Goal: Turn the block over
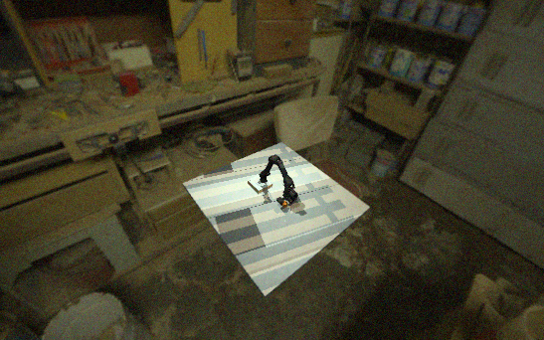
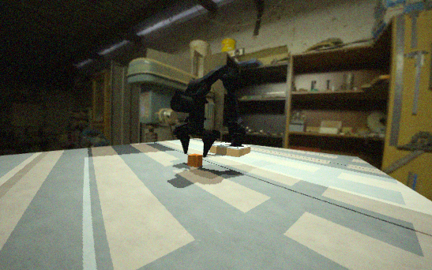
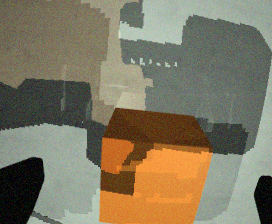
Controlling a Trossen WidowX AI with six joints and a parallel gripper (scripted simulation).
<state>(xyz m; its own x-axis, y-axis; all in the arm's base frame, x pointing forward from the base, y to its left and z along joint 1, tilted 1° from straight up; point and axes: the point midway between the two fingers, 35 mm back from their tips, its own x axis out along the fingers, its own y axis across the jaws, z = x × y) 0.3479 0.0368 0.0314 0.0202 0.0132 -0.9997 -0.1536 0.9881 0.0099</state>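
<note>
Orange block [image 3: 153,172] on table [image 2: 133,221], apparently below wide-open hand [image 2: 195,154].

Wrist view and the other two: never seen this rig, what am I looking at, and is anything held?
The machine is one black jointed arm with a two-finger gripper, bolted to a wooden base plate on a striped table in a workshop.

The top view looks down from high across the room, so the arm is tiny there. The exterior view sits low at the table's edge. The wrist view is a camera on the arm looking down between the fingers, which show as dark shapes in the bottom corners.

On the table lies a small orange block; a darker mark shows at the upper left of its big bright face. The gripper is open, poised just above the block with the fingers either side of it, and holds nothing.
</note>
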